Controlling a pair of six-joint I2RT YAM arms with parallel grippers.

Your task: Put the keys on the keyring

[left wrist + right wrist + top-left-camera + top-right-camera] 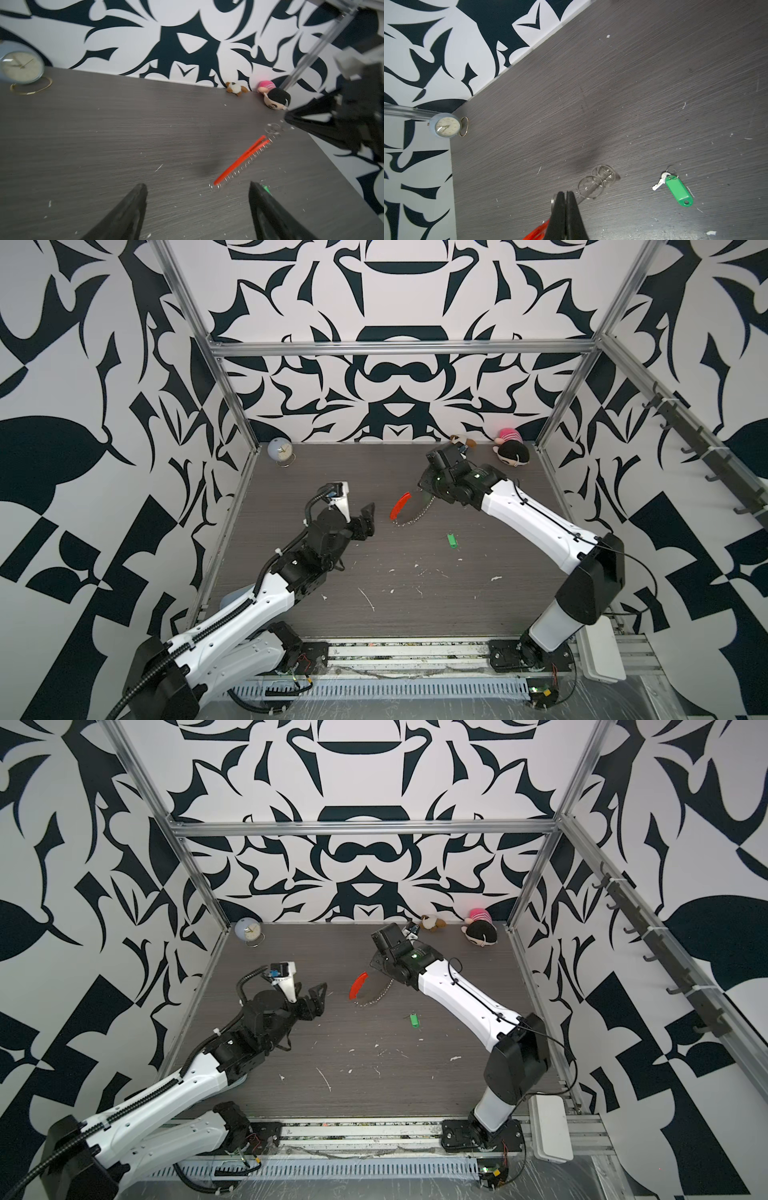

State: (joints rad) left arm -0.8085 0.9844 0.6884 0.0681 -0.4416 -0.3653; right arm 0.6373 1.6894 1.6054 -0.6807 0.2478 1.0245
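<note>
The keyring (402, 509) is a thin wire loop with a red plastic piece (241, 160) and several small silver rings (598, 180). My right gripper (566, 193) is shut on its wire and holds it on edge over the middle of the dark table. The keys (451, 541), a green tag (679, 193) with a small silver key (658, 184), lie flat on the table nearer the front, apart from both grippers. My left gripper (366, 521) hovers open and empty to the left of the keyring, its fingers (137, 203) wide apart.
A small blue clock (279, 450) stands in the back left corner. Two plush toys (463, 443) (513, 448) lie against the back wall on the right. White scraps (368, 598) are scattered over the front of the table (316, 472).
</note>
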